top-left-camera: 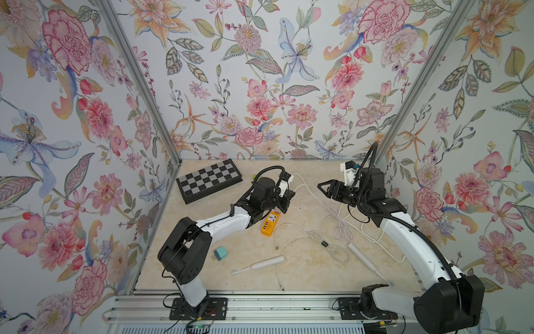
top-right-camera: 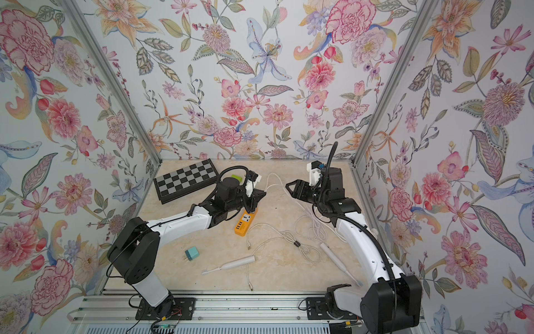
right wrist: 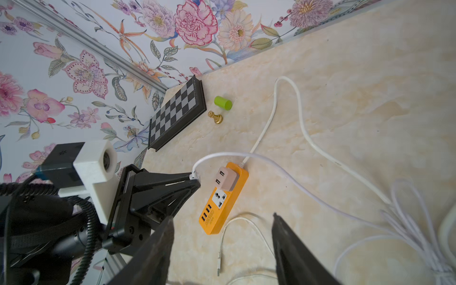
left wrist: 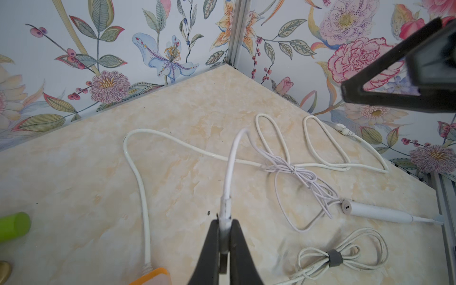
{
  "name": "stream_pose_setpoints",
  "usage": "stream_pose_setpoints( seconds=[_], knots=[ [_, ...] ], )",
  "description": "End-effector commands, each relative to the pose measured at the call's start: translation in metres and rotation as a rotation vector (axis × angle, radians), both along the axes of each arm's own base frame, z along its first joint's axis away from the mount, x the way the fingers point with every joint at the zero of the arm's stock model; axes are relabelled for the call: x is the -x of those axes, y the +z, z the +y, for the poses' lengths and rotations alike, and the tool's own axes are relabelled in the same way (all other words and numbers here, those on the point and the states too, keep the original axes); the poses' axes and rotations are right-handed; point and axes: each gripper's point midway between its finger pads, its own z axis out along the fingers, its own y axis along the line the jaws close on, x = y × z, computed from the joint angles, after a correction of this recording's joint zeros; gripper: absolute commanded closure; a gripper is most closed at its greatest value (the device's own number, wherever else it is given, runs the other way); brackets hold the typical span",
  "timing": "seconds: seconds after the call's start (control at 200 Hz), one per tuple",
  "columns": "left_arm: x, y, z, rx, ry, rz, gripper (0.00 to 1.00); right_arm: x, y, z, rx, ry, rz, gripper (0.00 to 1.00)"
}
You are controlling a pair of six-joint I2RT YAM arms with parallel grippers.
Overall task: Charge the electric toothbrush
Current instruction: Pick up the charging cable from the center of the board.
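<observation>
Left wrist view: the left gripper (left wrist: 225,223) is pinched shut on the plug end of a thin white charging cable (left wrist: 230,170). The cable arcs up from the jaws and runs to a tied bundle on the marble-look table (left wrist: 74,185). Right wrist view: the right gripper (right wrist: 222,219) has its jaws wide apart and grips nothing, facing the orange power strip (right wrist: 214,227) from the strip's right. A pink USB adapter (right wrist: 225,179) is plugged into the strip's far end, just beside the left gripper's tip. In both top views one white electric toothbrush (top-left-camera: 265,262) lies flat in front of the strip. A second toothbrush (top-left-camera: 357,254) lies to the strip's right, beyond the cable bundles. The thin cable seems to end at its base, though that join is unclear
</observation>
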Motion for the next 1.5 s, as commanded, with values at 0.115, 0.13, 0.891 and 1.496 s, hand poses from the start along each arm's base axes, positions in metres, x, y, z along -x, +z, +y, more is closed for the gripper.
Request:
stream_pose_setpoints(
  seconds=[0.115, 0.13, 0.891, 1.496],
  knots=[
    [0.006, 0.037, 0.001, 0.051, -0.054, -0.080, 1.00, 0.011, 0.003, 0.044, -0.071, 0.097, 0.115, 0.35],
    [0.008, 0.037, 0.001, 0.053, -0.062, -0.084, 1.00, 0.011, 0.004, 0.048, -0.078, 0.095, 0.117, 0.36],
    [0.030, 0.022, -0.004, -0.030, -0.201, -0.066, 1.00, -0.014, -0.029, 0.099, -0.326, 0.117, 0.195, 0.75],
    [0.034, 0.007, 0.004, -0.030, -0.163, -0.028, 0.79, -0.009, -0.017, 0.097, -0.415, 0.043, 0.211, 1.00]
  ],
)
